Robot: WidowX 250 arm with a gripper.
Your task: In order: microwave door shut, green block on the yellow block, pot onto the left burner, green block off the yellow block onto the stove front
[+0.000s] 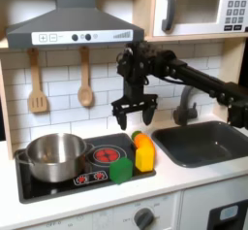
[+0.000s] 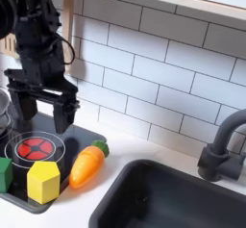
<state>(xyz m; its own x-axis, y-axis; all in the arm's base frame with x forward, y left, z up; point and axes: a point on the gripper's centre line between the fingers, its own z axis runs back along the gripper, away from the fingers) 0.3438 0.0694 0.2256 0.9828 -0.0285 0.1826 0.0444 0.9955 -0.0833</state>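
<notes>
Black gripper hung over the cooktop with fingers spread, grasping nothing. Small green block sat on the glossy black stove front, near the taller yellow block; shiny steel pot covered the burner at the first exterior view's left, and the white microwave door was closed.

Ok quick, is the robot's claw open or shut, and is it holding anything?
Gripper: open, holding nothing, hanging above the stove.

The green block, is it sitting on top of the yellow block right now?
No, the green block rests on the black cooktop beside the yellow block.
</notes>
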